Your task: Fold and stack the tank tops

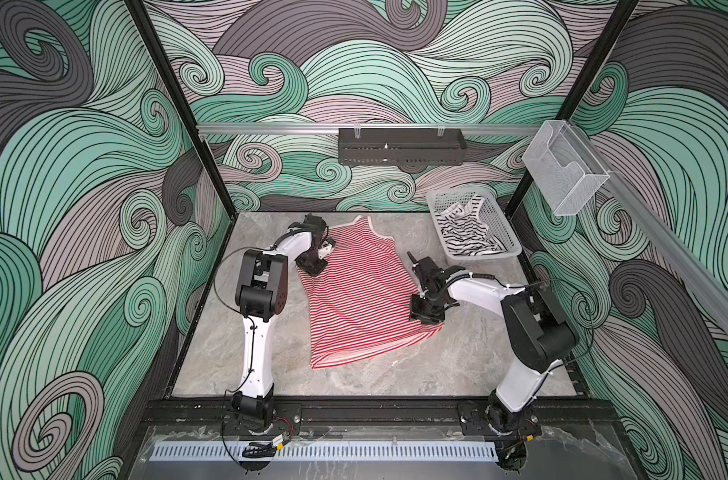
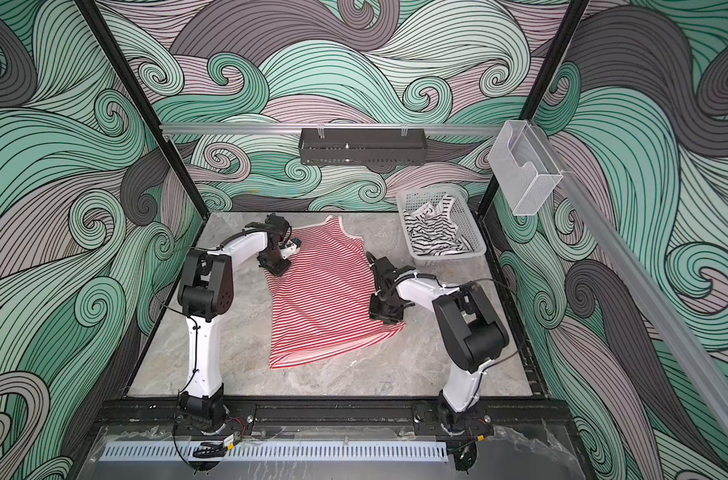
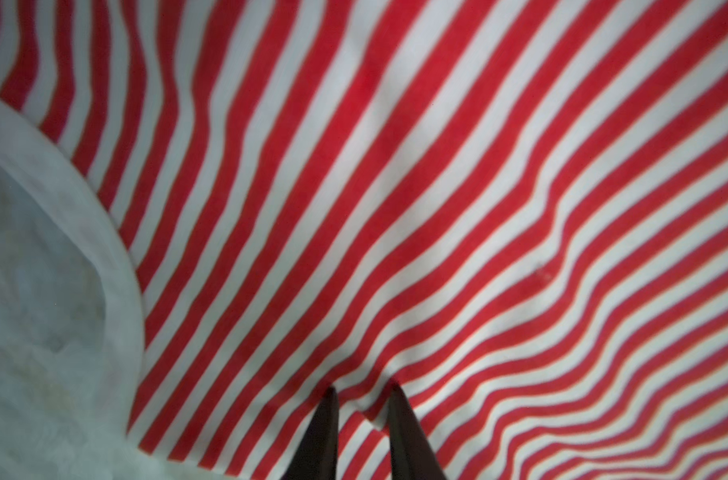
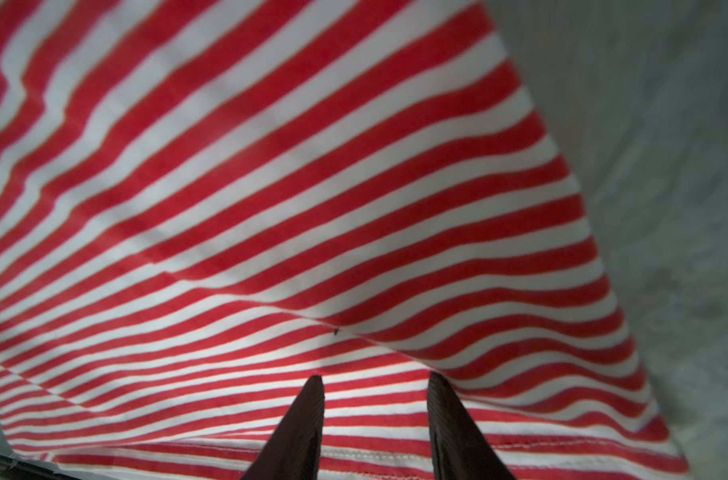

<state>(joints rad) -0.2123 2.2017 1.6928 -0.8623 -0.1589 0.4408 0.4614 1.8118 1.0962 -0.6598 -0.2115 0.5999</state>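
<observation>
The left gripper (image 3: 362,390) is down on the far-left part of the red-striped tank top (image 1: 354,299), near a curved white-edged opening. Its fingers (image 3: 325,436) are nearly together, with a small pucker of cloth pinched between them. I judge this hold pins the shoulder end while the body is squared up.

The top lies mostly flat in the middle of the table (image 1: 458,365), straps toward the far side and hem toward the near side. The near-right corner of the hem is drawn out to a point and looks rumpled. No fold shows in it, so the task seems to be at an early stage.

The right gripper (image 4: 375,376) is low over the right edge, close to that hem. Its fingers stand apart and the stripes run unbroken across the gap — open, by the look of it, and holding nothing.

In the far-right corner the black-striped tank top (image 1: 466,232) lies crumpled in a white basket (image 1: 510,249), well apart from the red one. Nothing lies on the red top but the two grippers. The right arm sits along its near-right side, on the near side of the basket.
</observation>
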